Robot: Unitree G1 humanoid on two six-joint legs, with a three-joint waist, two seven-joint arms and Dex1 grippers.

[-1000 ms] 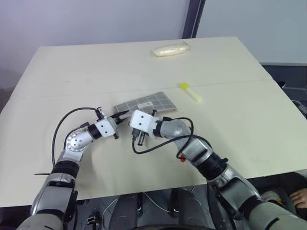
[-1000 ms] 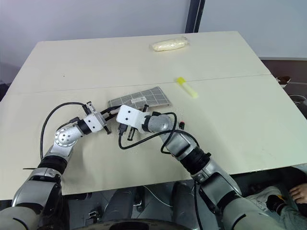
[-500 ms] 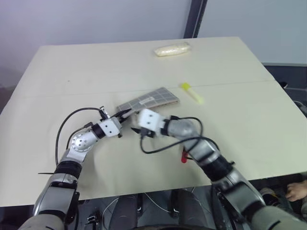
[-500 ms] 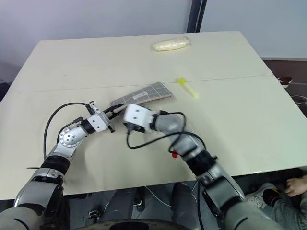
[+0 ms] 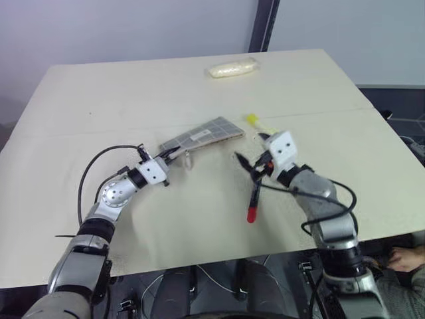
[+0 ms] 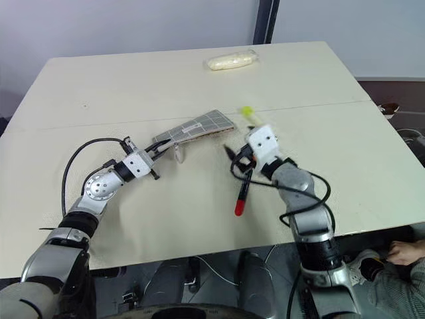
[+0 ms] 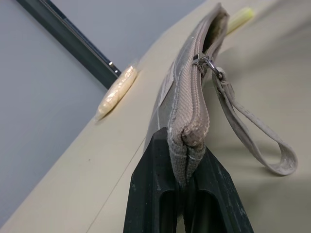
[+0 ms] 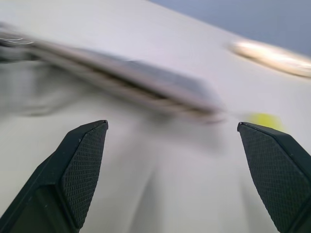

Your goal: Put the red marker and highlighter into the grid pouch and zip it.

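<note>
While the left end effector pinches a ribbed corner of the grid pouch, the right end effector gapes above the slim red marker on the matte worktop.

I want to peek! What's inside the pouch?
The pouch gapes at its far end, dark inside; its contents are hidden. The marker and highlighter lie outside on the table.

Grid pouch pinched at one corner in the left gripper, stretching ahead-right of it. Red marker on the table just below the right gripper; highlighter just beyond it.
</note>
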